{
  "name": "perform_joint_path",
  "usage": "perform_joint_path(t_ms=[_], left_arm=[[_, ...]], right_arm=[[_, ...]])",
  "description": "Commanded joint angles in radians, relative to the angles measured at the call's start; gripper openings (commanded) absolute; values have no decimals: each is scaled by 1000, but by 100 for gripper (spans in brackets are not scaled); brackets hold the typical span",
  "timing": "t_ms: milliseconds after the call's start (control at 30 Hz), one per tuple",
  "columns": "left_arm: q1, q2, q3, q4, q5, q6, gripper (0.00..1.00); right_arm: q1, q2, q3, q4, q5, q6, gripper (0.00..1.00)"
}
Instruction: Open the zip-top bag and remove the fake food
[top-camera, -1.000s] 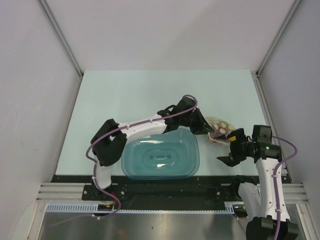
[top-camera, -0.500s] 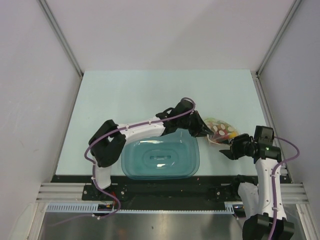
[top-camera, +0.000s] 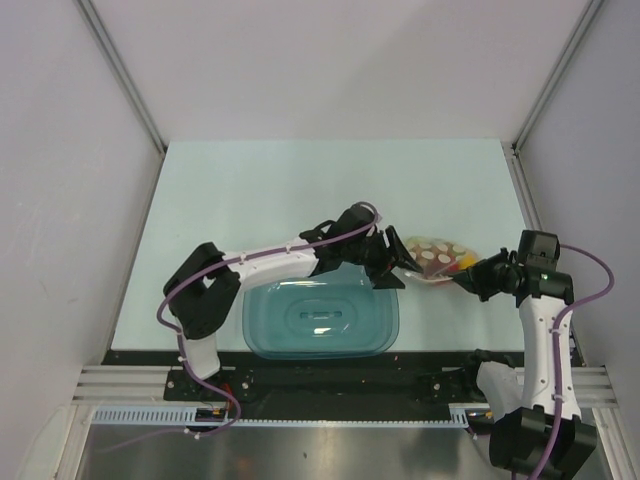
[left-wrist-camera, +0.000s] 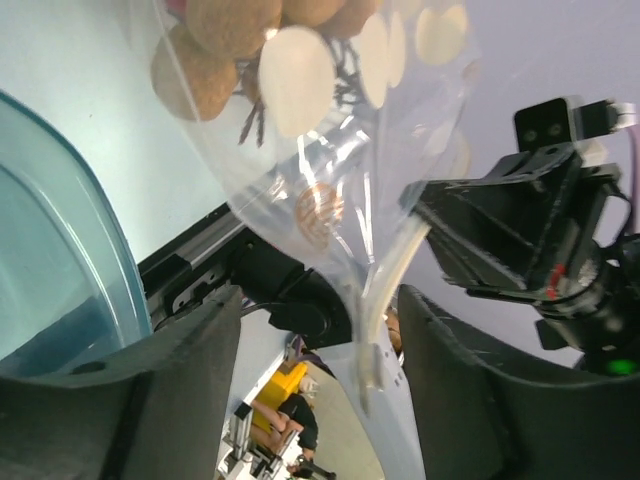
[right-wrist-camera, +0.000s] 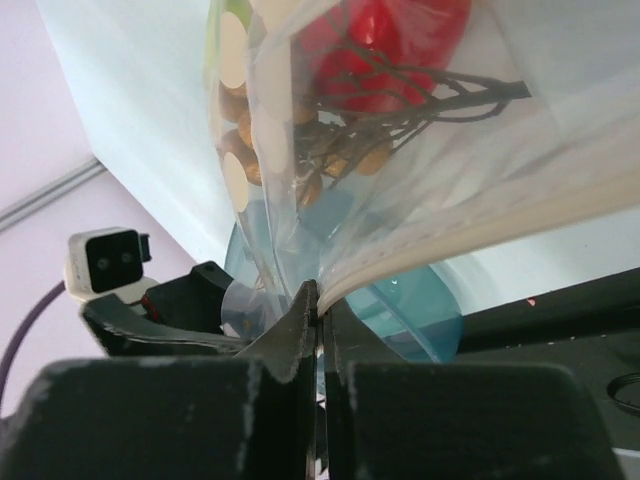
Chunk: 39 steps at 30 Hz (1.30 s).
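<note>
The zip-top bag (top-camera: 436, 258), clear with white dots, hangs just above the table between my two grippers. My right gripper (top-camera: 464, 279) is shut on its pale zip edge; in the right wrist view the jaws (right-wrist-camera: 318, 292) pinch that strip. My left gripper (top-camera: 393, 268) is open at the bag's left end. In the left wrist view the bag (left-wrist-camera: 330, 150) dangles its zip strip between the spread fingers (left-wrist-camera: 320, 305), apart from both pads. The fake food shows through the plastic: a red piece (right-wrist-camera: 385, 40) and orange-brown balls (left-wrist-camera: 215, 50) on dark stems.
A teal translucent tub (top-camera: 320, 315) sits at the near edge just left of the bag, under my left forearm. Its rim shows in the left wrist view (left-wrist-camera: 60, 230) and behind the bag in the right wrist view (right-wrist-camera: 420, 310). Enclosure walls stand on both sides.
My right gripper moved up to the bag's right end and shut on its zip edge. My left gripper opened and let go of the bag, which shifted slightly.
</note>
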<state>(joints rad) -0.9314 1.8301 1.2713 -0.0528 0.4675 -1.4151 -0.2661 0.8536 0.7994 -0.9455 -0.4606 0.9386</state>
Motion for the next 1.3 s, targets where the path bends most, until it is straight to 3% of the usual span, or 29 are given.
perform_joint_path(t_ms=[0, 233, 267, 433, 567, 767, 867, 900, 967, 1033, 1100, 1267], left_arm=[[32, -35, 13, 42, 52, -31, 69], [39, -22, 4, 50, 72, -42, 66], [43, -20, -3, 94, 77, -48, 58], [52, 20, 16, 125, 103, -47, 36], [54, 49, 52, 133, 114, -39, 2], [52, 51, 66, 171, 106, -68, 0], [49, 32, 45, 211, 83, -103, 0], [48, 28, 39, 221, 70, -125, 0], [33, 27, 17, 293, 62, -166, 0], [14, 35, -3, 405, 57, -252, 0], [2, 43, -13, 423, 56, -301, 0], [-27, -6, -47, 393, -21, -320, 0]], right_arm=[[-4, -10, -11, 2, -32, -75, 0], [-4, -21, -35, 17, -58, -95, 0], [-4, -13, -29, 20, -64, -99, 0], [-4, 1, 1, 28, -66, -124, 0], [-4, 24, 38, 31, -59, -156, 0], [21, 160, 175, 45, 13, -224, 0], [24, 238, 230, 40, 16, -242, 17], [25, 255, 262, 6, 7, -245, 35], [44, 275, 291, -83, 26, -242, 57], [54, 236, 297, -136, 33, -216, 68], [59, 190, 284, -182, -16, -163, 77], [103, 11, 180, -181, -111, -28, 79]])
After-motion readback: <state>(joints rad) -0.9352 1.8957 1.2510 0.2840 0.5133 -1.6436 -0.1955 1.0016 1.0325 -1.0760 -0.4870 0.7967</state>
